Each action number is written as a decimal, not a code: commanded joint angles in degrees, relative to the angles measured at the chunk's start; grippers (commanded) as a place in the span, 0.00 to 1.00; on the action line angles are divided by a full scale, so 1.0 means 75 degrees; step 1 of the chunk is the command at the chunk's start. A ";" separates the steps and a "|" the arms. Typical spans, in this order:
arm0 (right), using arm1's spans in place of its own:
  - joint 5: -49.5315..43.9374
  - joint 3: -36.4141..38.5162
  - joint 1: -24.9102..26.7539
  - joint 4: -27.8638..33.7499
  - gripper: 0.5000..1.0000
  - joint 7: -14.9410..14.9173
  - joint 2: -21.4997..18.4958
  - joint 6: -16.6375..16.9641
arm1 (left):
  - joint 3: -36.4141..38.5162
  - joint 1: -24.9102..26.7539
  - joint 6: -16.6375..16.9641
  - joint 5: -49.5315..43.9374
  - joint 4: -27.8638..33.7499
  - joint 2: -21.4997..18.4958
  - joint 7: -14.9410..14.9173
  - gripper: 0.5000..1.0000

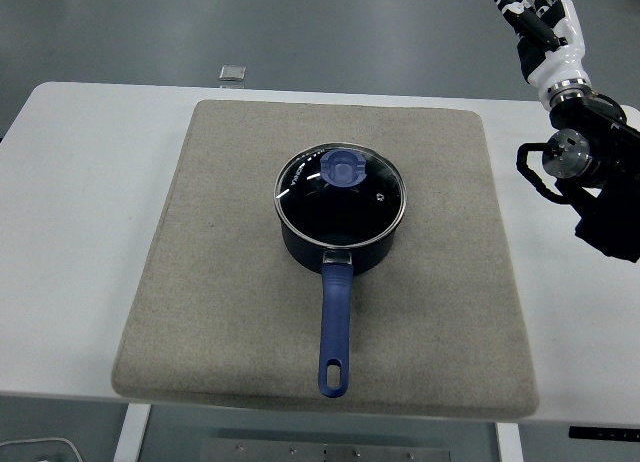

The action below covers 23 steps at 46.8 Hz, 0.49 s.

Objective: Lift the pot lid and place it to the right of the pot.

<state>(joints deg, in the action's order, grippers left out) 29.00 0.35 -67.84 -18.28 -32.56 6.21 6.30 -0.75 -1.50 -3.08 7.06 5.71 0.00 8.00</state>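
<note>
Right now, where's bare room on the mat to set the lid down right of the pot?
Bare mat lies between the pot and the mat's right edge, wide and clear. The strip left of the pot is equally bare. The only obstruction is the pot handle, running toward the near edge. The lid is still on; the right robot hand is at top right.

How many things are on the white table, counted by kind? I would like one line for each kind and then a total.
Pot: 1
Pot lid, on the pot: 1
Grey mat: 1
Small grey object at the table's far edge: 1
Total: 4
</note>
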 commanded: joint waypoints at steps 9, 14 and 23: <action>0.0001 0.0000 0.0022 0.0000 0.80 0.0005 0.0016 0.0004 | 0.0007 0.0013 0.0000 -0.0003 0.0000 0.0000 0.0000 1.00; 0.0001 0.0000 0.0010 0.0000 0.80 0.0005 0.0016 0.0004 | 0.0007 0.0024 0.0000 -0.0004 0.0011 0.0000 0.0000 1.00; 0.0001 0.0012 -0.0001 0.0000 0.80 0.0005 0.0005 0.0004 | -0.0005 0.0024 0.0000 -0.0003 0.0011 0.0000 0.0000 1.00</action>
<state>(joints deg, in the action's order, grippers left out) 29.00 0.41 -67.81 -18.28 -32.57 6.28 6.33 -0.77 -1.31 -3.08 7.05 5.78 0.00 8.00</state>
